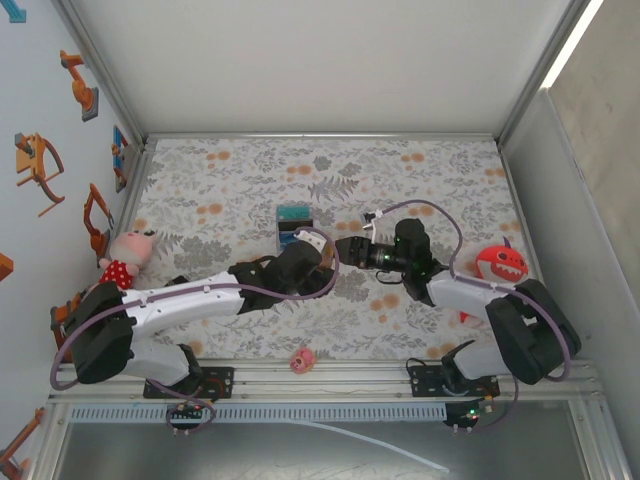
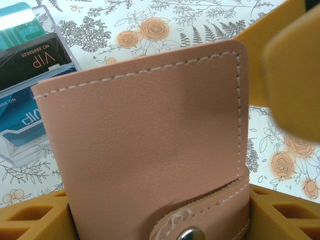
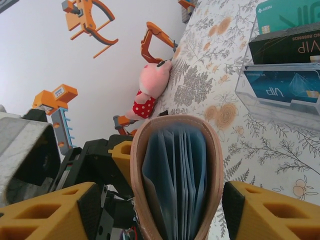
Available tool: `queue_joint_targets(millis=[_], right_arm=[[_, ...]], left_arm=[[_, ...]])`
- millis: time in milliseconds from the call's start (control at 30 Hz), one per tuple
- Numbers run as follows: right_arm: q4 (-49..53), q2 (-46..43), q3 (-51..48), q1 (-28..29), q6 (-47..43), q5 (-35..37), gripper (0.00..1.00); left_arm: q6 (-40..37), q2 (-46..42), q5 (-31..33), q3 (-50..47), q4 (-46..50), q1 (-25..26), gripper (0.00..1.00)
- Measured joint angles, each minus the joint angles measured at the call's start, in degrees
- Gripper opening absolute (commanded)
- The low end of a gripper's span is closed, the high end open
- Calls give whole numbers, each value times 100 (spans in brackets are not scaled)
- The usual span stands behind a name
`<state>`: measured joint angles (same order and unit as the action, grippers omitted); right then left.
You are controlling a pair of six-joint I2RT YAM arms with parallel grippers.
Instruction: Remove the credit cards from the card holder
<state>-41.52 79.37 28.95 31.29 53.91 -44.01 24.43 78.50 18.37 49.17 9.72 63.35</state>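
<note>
1. Left gripper [image 2: 157, 217] is clamped on the lower part of the card holder [image 2: 145, 135], beside its metal snap [image 2: 190, 233]. It holds the wallet upright, with the tan cover facing its camera.
2. Beyond this gripper and off to its left, the credit cards [image 2: 30, 60] stand in a clear rack [image 2: 22, 152] on the floral cloth [image 2: 150, 20]. They are teal, dark and blue.
3. The card holder's open edge points straight at the right gripper [image 3: 160, 210] and shows pale blue-grey pockets fanned between the leather covers. I cannot tell whether a card sits in any of them.
4. Right gripper is open, with its jaws on either side of that open edge. One finger is just beside the leather and the other stands clear of it with a gap, so nothing is pinched yet.
5. The step in hand looks like handing the whole wallet from the left gripper to the right one. To do it well, the right fingers should narrow and go around the covers, not between them, so that they catch the whole wallet.
6. The left grip should stay low and firm until the right gripper has the wallet, then let go.
7. If the right gripper closes on the leather as well, it can take the whole wallet once the left jaws open.
</note>
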Motion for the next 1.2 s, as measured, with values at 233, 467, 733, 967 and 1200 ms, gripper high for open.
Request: queue_joint_targets(millis=[233, 467, 733, 967, 1200], right_arm=[[4, 282, 92, 72, -68, -13, 43], [4, 332, 258, 90, -87, -9, 16], [28, 201, 267, 90, -118, 66, 0], [76, -125, 267, -83, -267, 114, 0], [1504, -651, 658, -271, -1058, 157, 0]], left_arm=[[-236, -164, -13, -114, -164, 0, 73], [-483, -247, 22, -173, -343, -7, 74], [-625, -289, 31, -223, -470, -9, 97], [-988, -1165, -437, -835, -1038, -87, 97], [-929, -2140, -1451, -1327, -1572, -1045, 99]])
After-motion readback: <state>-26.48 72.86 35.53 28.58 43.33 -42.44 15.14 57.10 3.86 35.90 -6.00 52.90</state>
